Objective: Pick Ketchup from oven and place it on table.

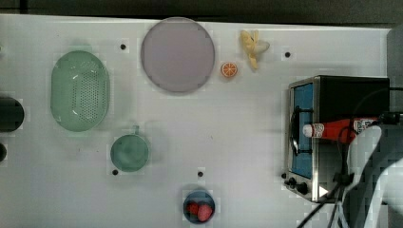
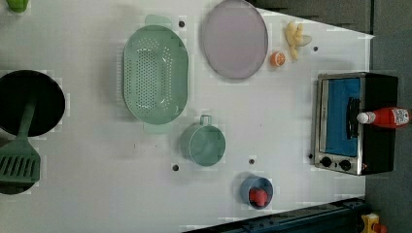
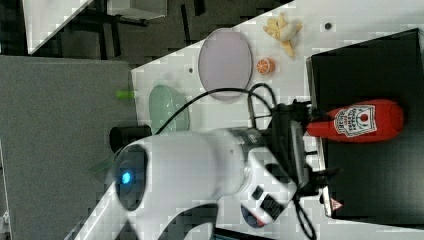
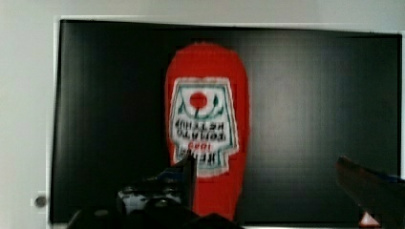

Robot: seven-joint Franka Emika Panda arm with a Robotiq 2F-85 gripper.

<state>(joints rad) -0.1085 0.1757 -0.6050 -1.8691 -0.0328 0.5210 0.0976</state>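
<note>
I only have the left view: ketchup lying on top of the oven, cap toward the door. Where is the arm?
Observer: In the right view the arm reaches over the front edge of the oven, with its hand close to the neck end of the ketchup.
Operator: Are the jaws open or shut?
Observer: Open wide in the wrist view, and nothing is held.
Operator: Are they centred on the bottle?
Observer: No. One fingertip sits over the bottle. The other fingertip is well off to the side, over bare black oven top.
</note>
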